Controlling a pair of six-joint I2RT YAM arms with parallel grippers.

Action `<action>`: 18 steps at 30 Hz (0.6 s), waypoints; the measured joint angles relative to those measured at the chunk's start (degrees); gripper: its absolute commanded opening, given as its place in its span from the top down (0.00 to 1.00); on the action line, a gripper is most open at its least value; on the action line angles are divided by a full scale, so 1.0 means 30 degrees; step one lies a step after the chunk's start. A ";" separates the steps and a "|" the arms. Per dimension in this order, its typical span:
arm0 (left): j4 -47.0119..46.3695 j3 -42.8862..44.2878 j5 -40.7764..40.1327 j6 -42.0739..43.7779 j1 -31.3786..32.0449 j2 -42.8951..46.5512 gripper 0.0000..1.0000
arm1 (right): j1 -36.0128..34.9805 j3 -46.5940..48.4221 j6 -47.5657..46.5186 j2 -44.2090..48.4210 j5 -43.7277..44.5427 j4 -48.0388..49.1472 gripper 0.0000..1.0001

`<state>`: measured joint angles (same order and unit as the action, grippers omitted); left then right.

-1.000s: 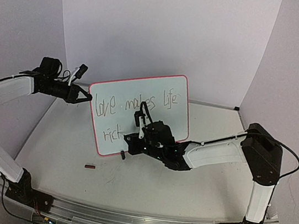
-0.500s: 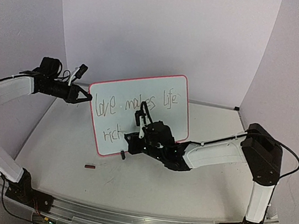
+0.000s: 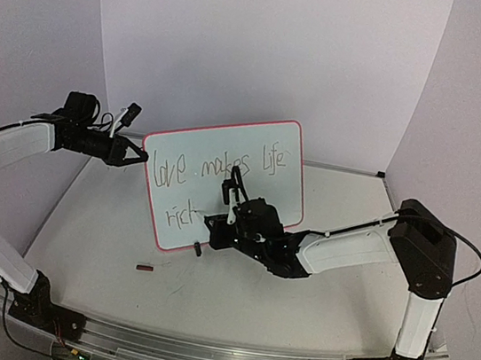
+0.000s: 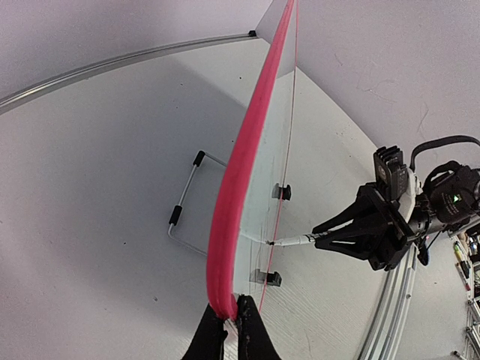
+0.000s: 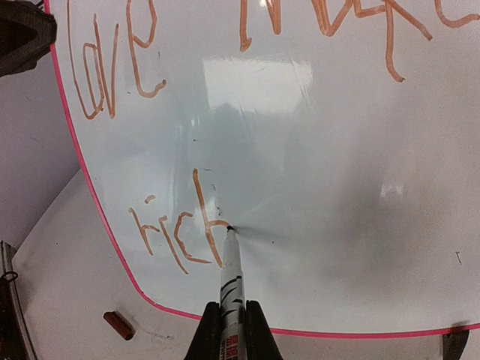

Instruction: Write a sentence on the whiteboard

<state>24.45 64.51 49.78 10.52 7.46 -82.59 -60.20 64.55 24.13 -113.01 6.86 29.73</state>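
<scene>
The whiteboard stands upright straight ahead of the right gripper and bars any push forward. The marker it grips touches the surface. Below and to its left, a small red cap lies on the table, which leaves room behind. The left gripper pinches the board's edge, and a wire stand sits just beyond.

On the whiteboard the sentence stands in handwriting: "love makes life" in the upper line, "rich" below. In the right wrist view "rich" is just above the right fingers, slightly to their left. The red print on the marker is too small to read.
</scene>
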 measured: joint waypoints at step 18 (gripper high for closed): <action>0.0000 0.0000 0.0013 0.0005 0.0000 0.0000 1.00 | 0.0007 -0.0929 0.0623 0.0077 -0.0588 -0.0083 1.00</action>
<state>24.45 64.51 49.82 10.54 7.46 -82.59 -60.18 61.76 26.00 -112.78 5.10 29.48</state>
